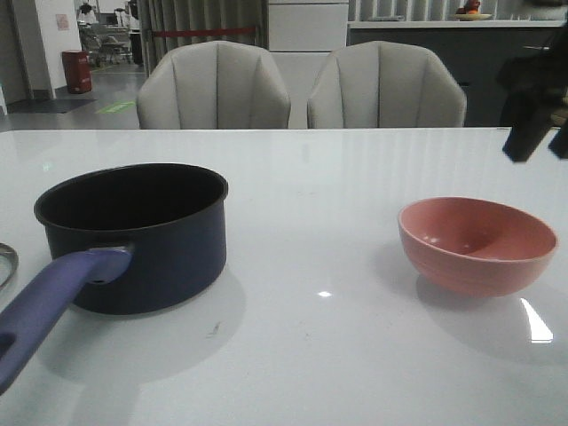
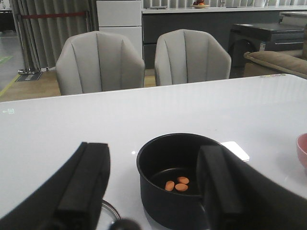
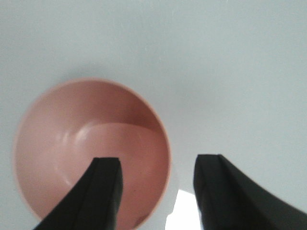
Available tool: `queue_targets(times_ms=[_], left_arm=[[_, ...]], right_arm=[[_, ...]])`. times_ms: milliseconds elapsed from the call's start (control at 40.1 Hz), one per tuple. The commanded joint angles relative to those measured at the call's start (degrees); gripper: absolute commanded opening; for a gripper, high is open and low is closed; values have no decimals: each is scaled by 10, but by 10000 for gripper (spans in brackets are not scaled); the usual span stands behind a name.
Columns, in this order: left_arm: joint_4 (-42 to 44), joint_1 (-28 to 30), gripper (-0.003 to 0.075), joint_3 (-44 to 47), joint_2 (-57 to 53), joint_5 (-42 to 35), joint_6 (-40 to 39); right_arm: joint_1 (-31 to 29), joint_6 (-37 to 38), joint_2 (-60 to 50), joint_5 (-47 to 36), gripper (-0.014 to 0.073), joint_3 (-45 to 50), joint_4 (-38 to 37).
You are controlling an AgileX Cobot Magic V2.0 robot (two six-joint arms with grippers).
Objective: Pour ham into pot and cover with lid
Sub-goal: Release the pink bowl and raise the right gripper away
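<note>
pot: dark navy saucepan with black inside and long purple-blue handle stood upright on the white glossy table, just ahead of and below the left claw
ham: three small orange-pink round slices lay on the pot floor, close together, seen between the left claw's fingers
lid: only a curved sliver of steel-rimmed glass lid showed, flat on the table just beside the pot on its handle side; under the left claw in the wrist view
left claw: left gripper was open, black fingers spread wide, nothing between them; it hung above the near side of the pot
bowl: pink round bowl sat upright and empty, well apart from the pot, directly below the right claw
right claw: right gripper was open, holding nothing, raised above the bowl; one finger over the bowl's inside, the other over bare table beside the rim
chairs: two grey padded chairs stood beyond the table's far edge
</note>
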Motion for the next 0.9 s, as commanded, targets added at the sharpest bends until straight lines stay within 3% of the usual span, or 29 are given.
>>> queue_targets(times_ms=[0,250,874], left_arm=[[-5,-5,435,-14,5,-44,0],[-5,-5,435,-14,5,-46,0],[-5,-5,435,-14,5,-46,0]], right_arm=[[0,-11,-86,-15,452,-18,24],[4,-12,-220,-65,452,29,62],[195,-47,-617,-482,452,430,21]])
